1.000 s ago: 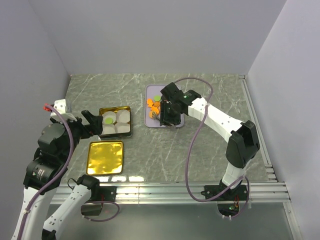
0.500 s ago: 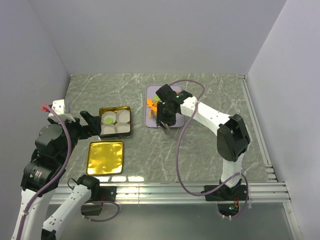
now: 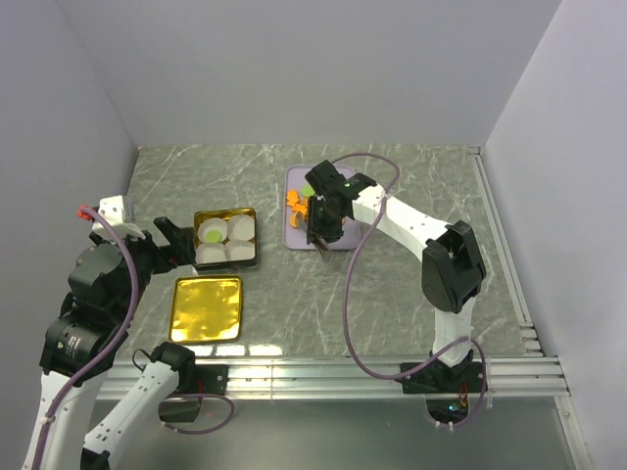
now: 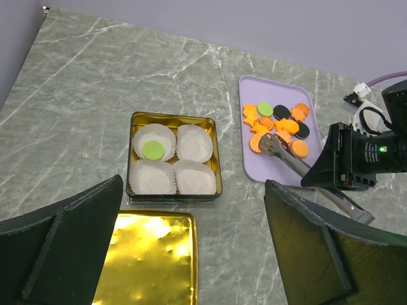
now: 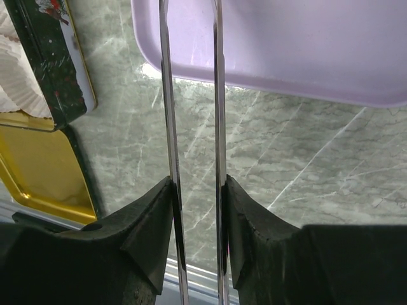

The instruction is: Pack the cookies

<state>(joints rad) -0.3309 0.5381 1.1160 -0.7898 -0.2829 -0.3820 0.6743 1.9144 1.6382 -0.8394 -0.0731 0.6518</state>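
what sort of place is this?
Probably a lab robot cell: plain grey walls box in the marble-pattern tabletop, an aluminium rail edges it, and the right hand holds metal tongs.

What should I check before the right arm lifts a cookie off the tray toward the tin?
1. Grip: right gripper clamped on the tongs: ok.
2. Aim: tong tips at the cookies on the lavender tray: ok.
3. Catch: a cookie pinched between the tips: cannot tell.
4. Access: tin uncovered, gold lid beside it: ok.
5. Room: three paper cups empty, one holds a green cookie: ok.
6. Other arm: left gripper open, holding nothing: ok.
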